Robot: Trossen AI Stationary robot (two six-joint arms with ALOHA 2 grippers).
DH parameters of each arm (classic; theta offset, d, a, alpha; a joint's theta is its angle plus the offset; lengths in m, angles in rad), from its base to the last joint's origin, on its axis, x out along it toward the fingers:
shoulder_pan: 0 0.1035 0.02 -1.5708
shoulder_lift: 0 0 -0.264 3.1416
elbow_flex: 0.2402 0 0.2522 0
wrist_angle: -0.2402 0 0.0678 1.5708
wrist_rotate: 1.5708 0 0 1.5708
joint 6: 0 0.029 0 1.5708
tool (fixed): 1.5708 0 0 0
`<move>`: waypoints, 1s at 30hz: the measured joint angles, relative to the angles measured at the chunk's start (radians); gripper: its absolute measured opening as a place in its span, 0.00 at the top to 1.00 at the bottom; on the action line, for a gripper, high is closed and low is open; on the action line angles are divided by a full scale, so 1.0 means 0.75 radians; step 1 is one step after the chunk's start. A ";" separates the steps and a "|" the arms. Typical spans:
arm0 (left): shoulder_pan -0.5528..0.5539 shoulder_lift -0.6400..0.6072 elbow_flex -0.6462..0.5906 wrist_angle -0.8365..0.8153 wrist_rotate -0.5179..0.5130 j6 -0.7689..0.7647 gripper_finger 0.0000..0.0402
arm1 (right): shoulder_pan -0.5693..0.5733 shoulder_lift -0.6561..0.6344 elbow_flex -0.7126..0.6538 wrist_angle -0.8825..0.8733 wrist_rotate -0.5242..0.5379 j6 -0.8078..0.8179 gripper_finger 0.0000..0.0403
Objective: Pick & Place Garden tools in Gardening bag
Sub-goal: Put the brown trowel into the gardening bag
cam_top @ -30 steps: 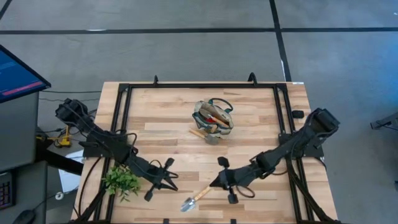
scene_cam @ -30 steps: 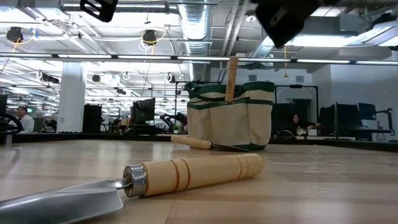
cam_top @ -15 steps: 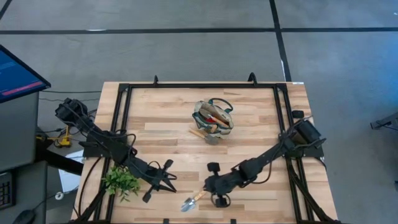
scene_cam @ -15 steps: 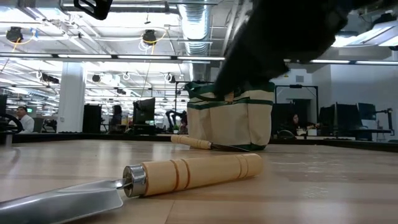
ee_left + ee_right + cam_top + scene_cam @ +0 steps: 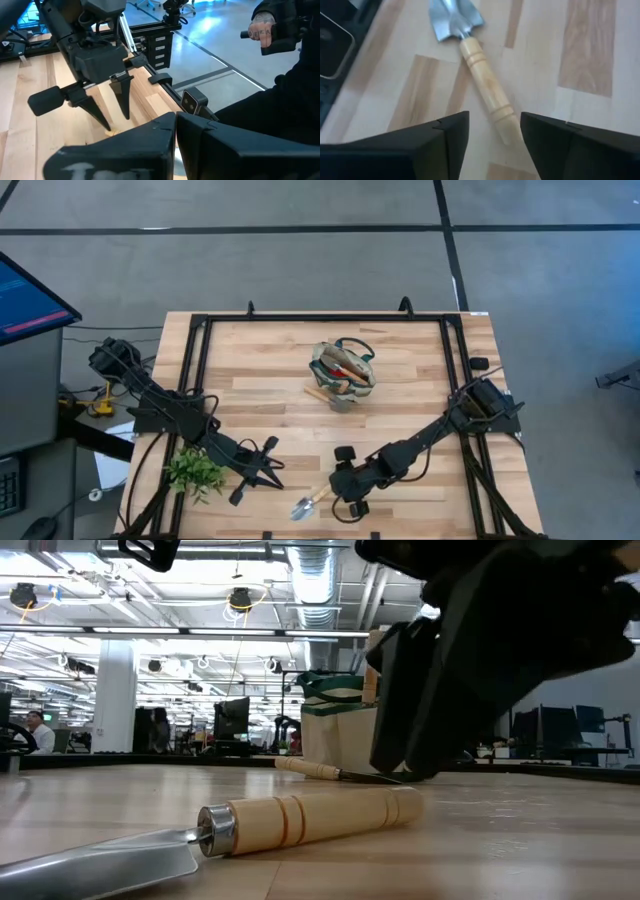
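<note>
A silver-headed trowel (image 5: 310, 502) with a light wooden handle (image 5: 487, 90) lies flat near the table's front edge. My right gripper (image 5: 494, 142) is open just above the handle's free end, one finger on each side, touching nothing. The beige gardening bag (image 5: 343, 370) with green trim stands upright at mid-table, with wooden handles and a red-and-black tool sticking out of it. Another wooden-handled tool (image 5: 325, 395) lies on the table against the bag's near side. My left gripper (image 5: 275, 470) hovers shut at the front left, beside the plant.
A leafy green plant (image 5: 195, 472) lies at the front left by my left arm. A black frame (image 5: 200, 360) borders the tabletop. A person's hand (image 5: 262, 32) and dark sleeve show beyond the table's front edge. Bare wood lies between the trowel and the bag.
My right gripper has moved down, from higher above the trowel handle's free end to just over it. The trowel and the bag have stayed where they were.
</note>
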 joint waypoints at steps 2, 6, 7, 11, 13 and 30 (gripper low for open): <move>0.000 0.000 0.000 0.000 0.000 0.000 1.00 | -0.010 0.000 0.000 -0.018 0.002 -0.003 0.57; 0.000 0.000 -0.001 0.001 -0.001 0.000 1.00 | -0.031 0.000 -0.001 -0.007 0.002 -0.004 0.58; 0.000 0.000 -0.001 0.000 -0.001 0.000 1.00 | -0.038 0.000 -0.001 -0.002 0.002 -0.004 0.59; 0.000 0.000 -0.001 0.000 -0.001 0.000 1.00 | -0.058 0.000 -0.001 0.001 -0.012 -0.004 0.62; 0.000 0.000 -0.001 0.000 -0.001 0.000 1.00 | -0.066 0.017 -0.001 0.016 -0.059 -0.004 0.63; 0.000 0.000 -0.001 0.000 -0.003 0.000 1.00 | -0.067 0.021 -0.006 -0.010 -0.144 0.009 0.67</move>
